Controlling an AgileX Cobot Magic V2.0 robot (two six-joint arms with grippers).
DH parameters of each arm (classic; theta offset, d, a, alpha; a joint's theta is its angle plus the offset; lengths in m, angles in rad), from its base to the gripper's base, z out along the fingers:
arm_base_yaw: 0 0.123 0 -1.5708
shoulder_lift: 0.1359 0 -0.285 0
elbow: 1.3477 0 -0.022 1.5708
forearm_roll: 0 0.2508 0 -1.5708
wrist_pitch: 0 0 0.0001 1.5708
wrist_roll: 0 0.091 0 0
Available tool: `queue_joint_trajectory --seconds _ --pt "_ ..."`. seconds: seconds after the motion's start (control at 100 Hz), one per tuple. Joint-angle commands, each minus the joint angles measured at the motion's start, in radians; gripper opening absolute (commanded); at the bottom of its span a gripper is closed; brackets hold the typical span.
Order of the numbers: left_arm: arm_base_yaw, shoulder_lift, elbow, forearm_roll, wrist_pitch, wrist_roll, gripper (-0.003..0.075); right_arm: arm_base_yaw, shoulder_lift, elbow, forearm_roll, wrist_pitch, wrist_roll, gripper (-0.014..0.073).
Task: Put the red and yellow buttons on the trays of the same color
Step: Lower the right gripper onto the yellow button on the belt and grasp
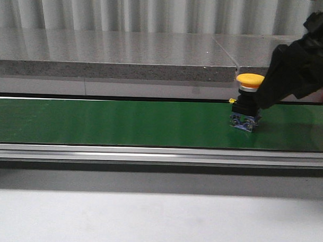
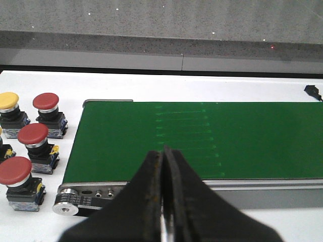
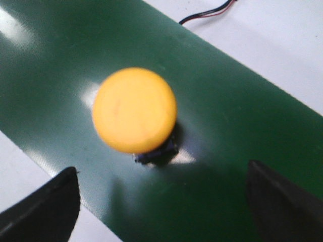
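The yellow button point(image 1: 248, 101) stands upright on the green conveyor belt point(image 1: 113, 122), the released right gripper point(image 3: 161, 201) at its 3 o'clock. The left gripper point(image 2: 164, 166) is clenched on nothing; three red buttons point(image 2: 33, 141) stand at its 9 o'clock.

Yellow buttons point(image 1: 250, 79) point(image 2: 8, 100): three. Red buttons point(image 2: 46, 101) point(image 2: 33, 134) point(image 2: 15, 170): three.

My green belt point(image 1: 124, 122) runs left to right across the white table point(image 1: 147, 221). 1 yellow button point(image 1: 246, 100) stands upright on the belt toward its right end. Left of the belt's left end, on the table, I see 3 red buttons point(image 2: 34, 141) and 2 more yellow-capped buttons point(image 2: 10, 108) clustered together, all upright.
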Motion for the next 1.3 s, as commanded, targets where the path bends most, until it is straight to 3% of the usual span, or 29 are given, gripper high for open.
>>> queue_joint_trajectory --seconds 0.0,0.29,0.72,1.03,1.29 --pt "-0.006 0.008 -0.026 -0.006 -0.072 -0.006 -0.0021 0.008 -0.013 -0.048 0.035 -0.061 -0.002 0.0653" --pt "-0.006 0.008 -0.026 -0.006 -0.072 -0.006 -0.0021 0.009 0.048 -0.079 0.049 -0.108 -0.002 0.0620" --pt "-0.006 0.008 -0.026 -0.006 -0.072 -0.006 -0.0021 0.014 0.079 -0.079 0.059 -0.125 -0.002 0.0238" --pt "-0.006 0.008 -0.026 -0.006 -0.072 -0.006 -0.0021 -0.018 0.036 -0.079 0.058 -0.122 0.005 0.0231" --pt "-0.006 0.008 -0.026 -0.006 -0.072 -0.006 -0.0021 -0.233 -0.077 -0.079 0.058 -0.064 0.094 0.0231"
